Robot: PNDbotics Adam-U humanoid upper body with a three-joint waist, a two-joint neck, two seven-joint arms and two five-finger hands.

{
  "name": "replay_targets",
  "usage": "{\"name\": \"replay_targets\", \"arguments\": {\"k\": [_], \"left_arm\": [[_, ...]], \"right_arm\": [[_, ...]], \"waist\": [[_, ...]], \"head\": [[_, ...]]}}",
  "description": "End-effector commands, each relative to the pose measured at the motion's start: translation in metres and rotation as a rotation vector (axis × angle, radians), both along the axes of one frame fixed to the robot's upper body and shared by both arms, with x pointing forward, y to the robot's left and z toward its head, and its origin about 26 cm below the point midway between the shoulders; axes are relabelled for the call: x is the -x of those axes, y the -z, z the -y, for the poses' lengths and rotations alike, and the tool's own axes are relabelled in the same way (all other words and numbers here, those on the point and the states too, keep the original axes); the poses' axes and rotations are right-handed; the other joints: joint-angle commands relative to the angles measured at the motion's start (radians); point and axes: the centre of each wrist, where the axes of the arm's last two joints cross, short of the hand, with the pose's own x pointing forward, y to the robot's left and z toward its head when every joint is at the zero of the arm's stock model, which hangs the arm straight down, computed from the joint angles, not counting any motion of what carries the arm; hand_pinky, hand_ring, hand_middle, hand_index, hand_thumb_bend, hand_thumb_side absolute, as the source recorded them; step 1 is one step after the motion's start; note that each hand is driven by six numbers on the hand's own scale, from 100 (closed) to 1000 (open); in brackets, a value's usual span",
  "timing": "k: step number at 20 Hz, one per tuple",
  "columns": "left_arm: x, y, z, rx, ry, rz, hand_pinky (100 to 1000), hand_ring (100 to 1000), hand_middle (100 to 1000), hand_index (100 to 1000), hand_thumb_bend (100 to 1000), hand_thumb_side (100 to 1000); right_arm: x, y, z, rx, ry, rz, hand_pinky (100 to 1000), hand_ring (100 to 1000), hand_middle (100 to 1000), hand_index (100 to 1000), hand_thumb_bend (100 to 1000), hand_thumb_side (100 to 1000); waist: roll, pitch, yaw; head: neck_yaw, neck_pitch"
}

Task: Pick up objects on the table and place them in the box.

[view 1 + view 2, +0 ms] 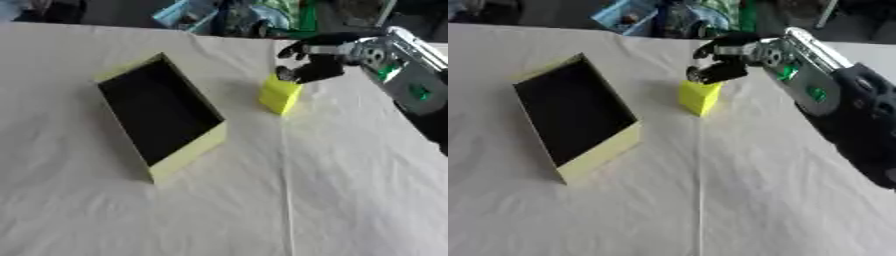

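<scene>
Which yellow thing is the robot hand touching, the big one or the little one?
Neither. The right hand has its fingers above the little yellow block. The big box sits apart, untouched.

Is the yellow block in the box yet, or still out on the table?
Still out. The yellow block stands on the white cloth beside the box, whose dark interior looks empty. The right robot hand is above the block's top.

box (188, 152) open-topped | bare cloth (350, 190) between box and yellow block (279, 95)
</scene>
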Motion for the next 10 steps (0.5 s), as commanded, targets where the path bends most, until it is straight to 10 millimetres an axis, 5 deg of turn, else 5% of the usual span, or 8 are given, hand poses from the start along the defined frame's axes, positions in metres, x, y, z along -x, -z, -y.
{"name": "replay_targets", "arguments": {"k": [1, 10], "left_arm": [[0.003, -0.009, 0.001, -0.016, 0.008, 0.026, 635, 720, 734, 869, 100, 476], [0.003, -0.009, 0.002, -0.015, 0.011, 0.025, 632, 736, 732, 861, 100, 475]], "right_arm": [[0.001, -0.007, 0.001, 0.008, 0.061, 0.066, 910, 950, 942, 1000, 100, 983], [-0.001, 0.007, 0.0, 0.033, 0.092, 0.044, 922, 963, 978, 1000, 100, 942]], "waist": [[-0.012, -0.004, 0.0], [-0.011, 0.001, -0.013]], "head": [[0.002, 0.002], [-0.001, 0.001]]}}
